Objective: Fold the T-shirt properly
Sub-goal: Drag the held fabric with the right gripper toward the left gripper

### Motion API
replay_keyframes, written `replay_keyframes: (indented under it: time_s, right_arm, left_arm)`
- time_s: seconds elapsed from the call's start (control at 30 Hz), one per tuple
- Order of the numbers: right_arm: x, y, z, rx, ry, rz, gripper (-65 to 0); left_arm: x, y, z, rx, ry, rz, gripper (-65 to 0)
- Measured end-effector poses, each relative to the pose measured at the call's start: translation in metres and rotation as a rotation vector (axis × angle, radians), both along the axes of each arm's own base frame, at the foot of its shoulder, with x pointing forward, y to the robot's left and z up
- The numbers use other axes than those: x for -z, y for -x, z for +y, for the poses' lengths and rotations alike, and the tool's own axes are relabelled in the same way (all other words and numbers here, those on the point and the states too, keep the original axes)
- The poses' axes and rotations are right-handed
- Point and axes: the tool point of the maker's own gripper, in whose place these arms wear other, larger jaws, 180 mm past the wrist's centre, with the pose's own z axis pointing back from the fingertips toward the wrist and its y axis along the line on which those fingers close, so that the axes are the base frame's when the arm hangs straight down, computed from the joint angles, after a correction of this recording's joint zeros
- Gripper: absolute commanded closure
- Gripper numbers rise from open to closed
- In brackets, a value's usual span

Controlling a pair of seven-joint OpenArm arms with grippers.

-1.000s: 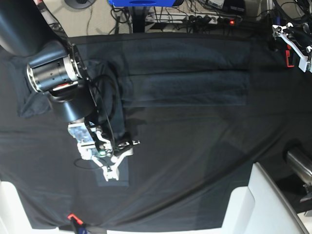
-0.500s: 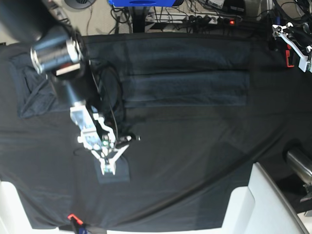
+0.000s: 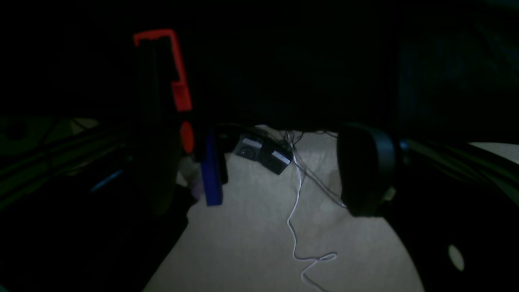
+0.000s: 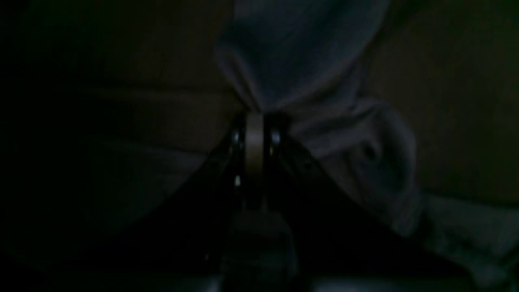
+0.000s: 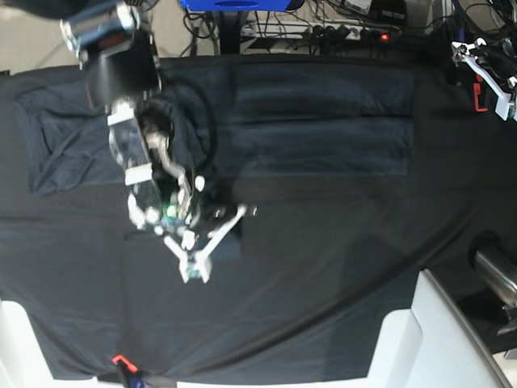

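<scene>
Right end effector (image 5: 196, 271) lifted, now clamped on T-shirt (image 4: 300, 52) fold

The right hand (image 5: 194, 271) is clamped shut low over the table, the left hand (image 5: 485, 69) spread wide at the far edge

My right claw (image 5: 194, 271) sits low near the middle of the table cloth (image 5: 347, 259), pinched on a fold of the shirt (image 5: 323, 129), and my own arm (image 5: 133, 121) slants across the shirt's left part, blocking passage there. The cloth to the right of my claw lies bare, so there is free room that way. At the front right a white block (image 5: 436, 339) rises above the table edge. My left claw (image 5: 485, 69) hangs off the far right corner by a red clamp (image 3: 178, 81); the wrist views are dim, so I may miss small things.
</scene>
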Motion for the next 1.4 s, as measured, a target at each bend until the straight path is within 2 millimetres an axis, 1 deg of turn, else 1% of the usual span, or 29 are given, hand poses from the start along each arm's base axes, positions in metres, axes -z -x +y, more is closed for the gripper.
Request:
replay_keyframes:
  time_s: [0.1, 0.17, 0.2, 0.27, 0.37, 0.43, 0.5, 0.57, 0.63, 0.7, 0.73, 0.8, 0.9, 1.07, 1.13, 1.2, 1.4]
  right_arm:
    - [-0.018, 0.03, 0.032, -0.102, -0.037, -0.019, -0.3]
    - [-0.028, 0.055, 0.049, -0.152, -0.074, -0.013, -0.3]
    - [-0.032, 0.063, 0.054, -0.167, -0.087, -0.019, -0.3]
    - [-0.035, 0.081, 0.061, -0.192, -0.098, -0.004, -0.3]
    - [-0.042, 0.102, 0.071, -0.22, -0.125, -0.009, -0.3]
    - [-0.045, 0.119, 0.081, -0.248, -0.15, 0.001, -0.5]
    - [-0.047, 0.13, 0.086, -0.263, -0.165, 0.011, -0.5]
    - [-0.049, 0.129, 0.083, -0.242, -0.168, 0.011, -0.5]
    - [-0.052, 0.123, 0.08, -0.232, -0.156, -0.016, -0.5]
    - [-0.051, 0.127, 0.082, -0.269, -0.143, -0.018, -0.5]
    - [-0.05, 0.132, 0.085, -0.294, -0.137, -0.012, -0.5]
    - [-0.054, 0.14, 0.1, -0.365, -0.14, -0.021, -0.5]
    - [-0.067, 0.14, 0.118, -0.429, -0.151, -0.059, -0.5]
    - [-0.073, 0.146, 0.13, -0.522, -0.123, -0.079, -0.5]
    - [-0.074, 0.144, 0.135, -0.543, -0.12, -0.088, -0.5]
    - [-0.07, 0.14, 0.136, -0.543, -0.107, -0.082, -0.5]
    - [-0.039, 0.143, 0.13, -0.543, -0.048, -0.009, -0.5]
  left_arm:
    - [0.0, -0.001, 0.0, 0.0, 0.001, -0.002, -57.9]
    - [-0.001, -0.001, 0.001, 0.001, -0.002, -0.003, -57.9]
    - [-0.001, -0.002, 0.001, 0.001, -0.002, -0.005, -57.9]
    - [-0.001, -0.002, 0.0, 0.0, -0.001, -0.004, -57.9]
    - [0.0, -0.002, 0.0, 0.0, 0.0, -0.004, -57.9]
    - [-0.001, -0.002, 0.001, 0.001, -0.002, -0.005, -57.9]
    - [-0.001, -0.002, 0.0, 0.001, -0.001, -0.004, -57.9]
    - [-0.001, -0.002, 0.0, 0.001, -0.001, -0.005, -57.9]
    - [-0.001, -0.002, 0.001, 0.001, -0.002, -0.004, -57.9]
    - [-0.001, -0.002, 0.0, 0.001, -0.001, -0.005, -57.9]
    - [-0.001, -0.002, 0.0, 0.001, -0.002, -0.004, -57.9]
    - [-0.001, -0.002, 0.001, 0.001, -0.002, -0.004, -57.9]
    - [-0.001, -0.002, 0.0, 0.001, -0.001, -0.005, -57.9]
    - [-0.001, -0.002, 0.0, 0.002, -0.001, -0.004, -57.9]
    - [-0.001, -0.002, 0.0, 0.002, -0.001, -0.004, -57.9]
    - [-0.001, -0.002, 0.0, 0.002, -0.001, -0.003, -57.9]
    - [-0.001, -0.001, 0.0, 0.002, -0.001, -0.002, -57.9]
